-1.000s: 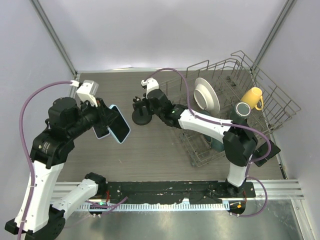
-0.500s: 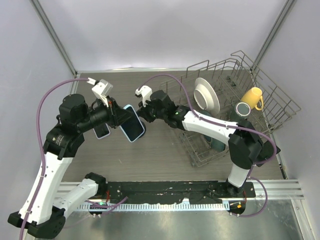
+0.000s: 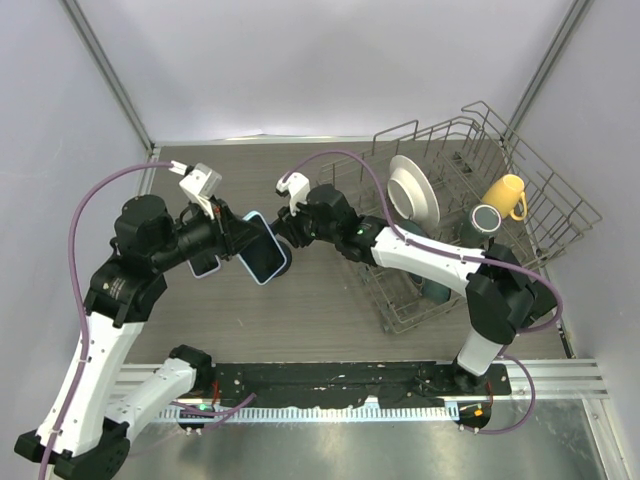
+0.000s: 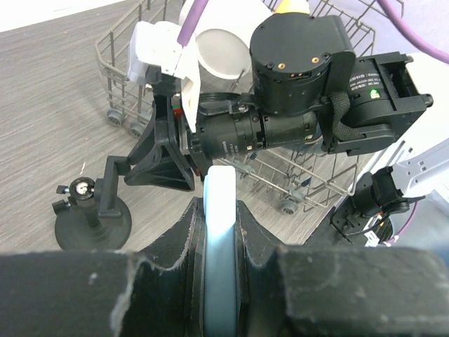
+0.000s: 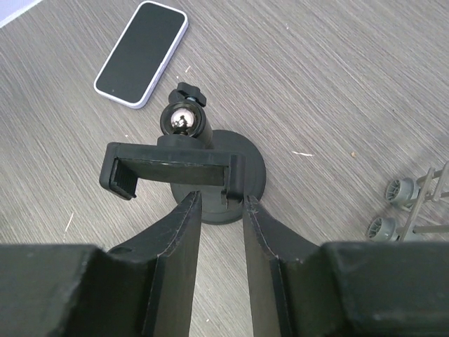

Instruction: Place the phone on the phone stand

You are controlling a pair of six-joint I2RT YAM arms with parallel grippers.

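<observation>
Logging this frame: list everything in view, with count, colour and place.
phone: 1, black screen, pale blue case, held up over the table
second phone: 1, black screen, pale rim, flat on the table
phone stand: 1, black, mid-table
dish rack: 1, grey wire, right side
plate: 1, white, in the rack
mug: 1, yellow, in the rack
cup: 1, dark, beside the mug
left gripper: 1, black, clamped on the phone
right gripper: 1, black, part open around the stand's clamp head
</observation>
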